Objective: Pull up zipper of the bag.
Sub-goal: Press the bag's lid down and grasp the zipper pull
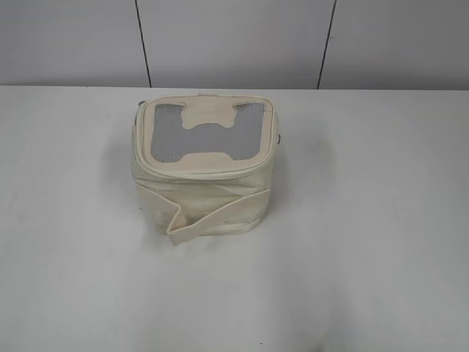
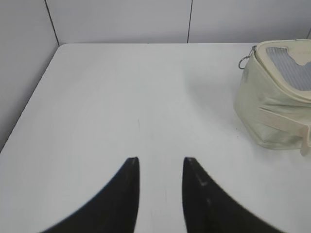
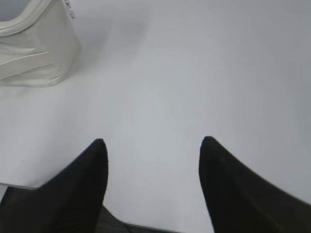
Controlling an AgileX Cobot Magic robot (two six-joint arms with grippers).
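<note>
The small cream bag [image 1: 201,176] stands in the middle of the white table, grey see-through H-shaped top panel between cream patches facing up, and a wide cream strap [image 1: 212,209] across its front. The zipper [image 1: 209,170] runs round the top panel's rim. A silver ring pull [image 2: 244,61] hangs at the bag's corner in the left wrist view, where the bag [image 2: 272,111] sits far right. The bag's corner [image 3: 36,53] shows top left in the right wrist view. My left gripper [image 2: 161,162] and right gripper [image 3: 153,144] are open, empty, well away from the bag.
The white table [image 1: 366,220] ends at a grey panelled wall [image 1: 234,40] behind the bag. The table's near edge [image 3: 58,190] lies just under the right gripper. Neither gripper shows in the exterior view.
</note>
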